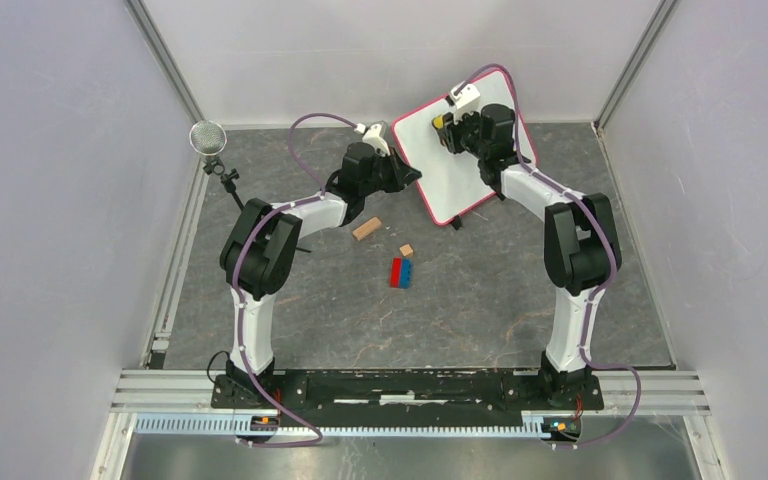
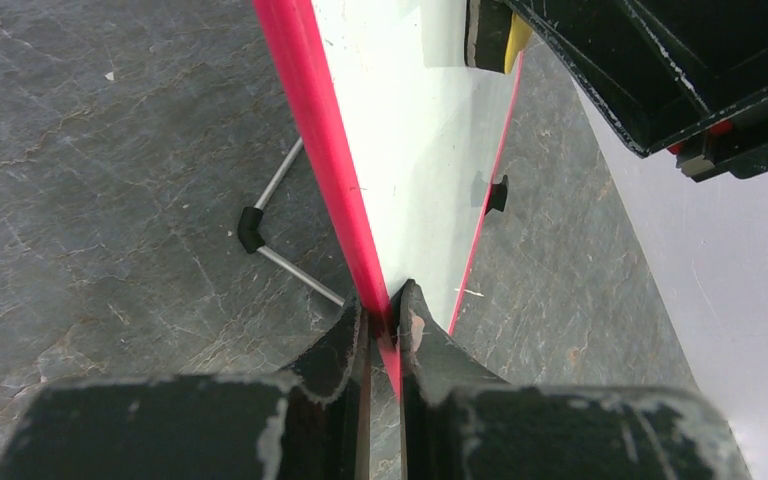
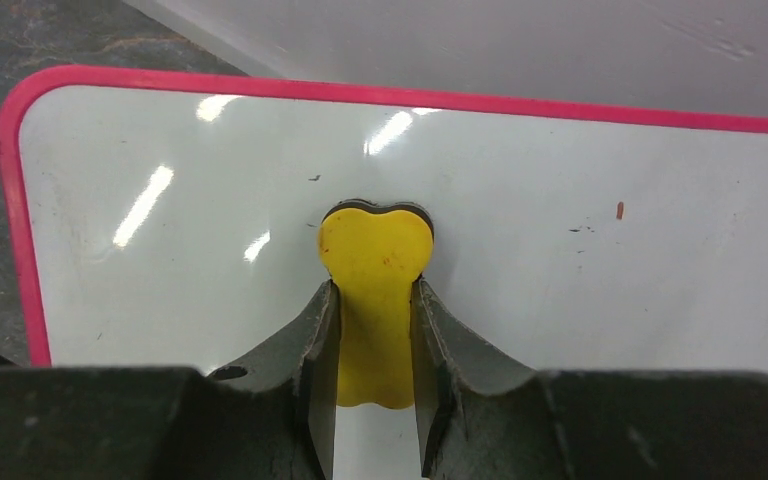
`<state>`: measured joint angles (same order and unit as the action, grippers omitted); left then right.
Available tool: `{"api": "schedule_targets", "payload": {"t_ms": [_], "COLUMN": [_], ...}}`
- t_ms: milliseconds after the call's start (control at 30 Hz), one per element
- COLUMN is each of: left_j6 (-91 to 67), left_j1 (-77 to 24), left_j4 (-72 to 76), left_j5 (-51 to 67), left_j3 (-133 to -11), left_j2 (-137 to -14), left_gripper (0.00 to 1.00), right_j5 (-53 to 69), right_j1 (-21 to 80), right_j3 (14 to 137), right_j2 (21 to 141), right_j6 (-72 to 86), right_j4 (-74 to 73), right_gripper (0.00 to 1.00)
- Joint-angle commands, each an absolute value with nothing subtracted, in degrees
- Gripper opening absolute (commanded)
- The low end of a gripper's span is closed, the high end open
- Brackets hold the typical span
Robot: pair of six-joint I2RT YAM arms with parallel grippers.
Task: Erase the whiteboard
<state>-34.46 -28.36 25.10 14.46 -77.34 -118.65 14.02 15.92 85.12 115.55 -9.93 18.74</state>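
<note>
The whiteboard [image 1: 440,170] is white with a red-pink frame and stands tilted at the back of the table. My left gripper [image 1: 407,176] is shut on its left frame edge; the left wrist view shows the jaws clamped on the red frame [image 2: 332,130]. My right gripper [image 1: 450,128] is shut on a yellow eraser [image 3: 375,300], pressed against the board's face [image 3: 580,290] near the upper part. The eraser shows as a yellow spot in the top view [image 1: 438,124]. The board face carries only a few tiny dark specks [image 3: 580,229] and one small red mark [image 3: 619,210].
A tan wooden block [image 1: 366,228], a small tan cube [image 1: 406,249] and a red and blue block [image 1: 401,272] lie on the table in front of the board. A microphone on a stand [image 1: 209,140] is at the far left. The board's wire stand with a black foot [image 2: 250,230] rests on the table.
</note>
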Motion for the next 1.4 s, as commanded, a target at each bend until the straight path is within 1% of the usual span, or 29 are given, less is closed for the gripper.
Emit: {"api": "schedule_targets", "payload": {"t_ms": [0,133,400,567,700,800,933,1133,1233,1300,1367], "left_j6": [-25.53,-25.53,-25.41,-25.41,-25.27,-25.20,-25.22,-25.22,-25.00,-25.05,-24.96], "left_j1": [-28.17,-28.19,-28.50,-28.49,-28.49,-28.48,-28.50,-28.58,-28.62,-28.59,-28.56], "left_j4": [20.65,20.47,20.21,20.21,20.13,20.04,20.04,20.00,19.95,19.95,19.95], "left_j5": [9.64,9.61,9.94,9.93,9.72,9.67,9.67,9.69,9.50,9.50,9.51], "left_j3": [-78.48,-78.51,-78.95,-78.96,-78.86,-79.00,-79.01,-79.03,-78.93,-78.89,-78.86], "left_j2": [-117.98,-118.00,-118.63,-118.65,-118.47,-118.55,-118.54,-118.48,-118.30,-118.20,-118.10], "left_gripper": [0.02,0.02,0.02,0.02,0.02,0.02,0.02,0.02,0.02,0.02,0.02], "right_j5": [10.90,10.50,8.44,8.32,10.29,12.55,13.67,20.15,21.79,19.26,13.06], "right_j1": [13.18,9.32,5.84,5.62,6.58,9.06,12.64,14.70,15.40,15.34,15.00], "right_j3": [89.96,95.03,106.07,109.63,108.97,109.63,104.03,97.15,96.58,96.53,97.48], "right_j2": [117.65,122.33,130.05,132.17,131.16,129.93,125.33,119.88,119.00,118.80,119.36], "right_j6": [-3.17,2.86,2.82,1.90,0.53,-6.66,-12.63,-11.76,-11.94,-10.19,-6.99], "right_j4": [20.73,19.75,13.61,10.83,10.02,5.75,3.82,5.96,6.34,7.33,7.55], "right_gripper": [0.00,0.00,0.00,0.00,0.00,0.00,0.00,0.00,0.00,0.00,0.00]}}
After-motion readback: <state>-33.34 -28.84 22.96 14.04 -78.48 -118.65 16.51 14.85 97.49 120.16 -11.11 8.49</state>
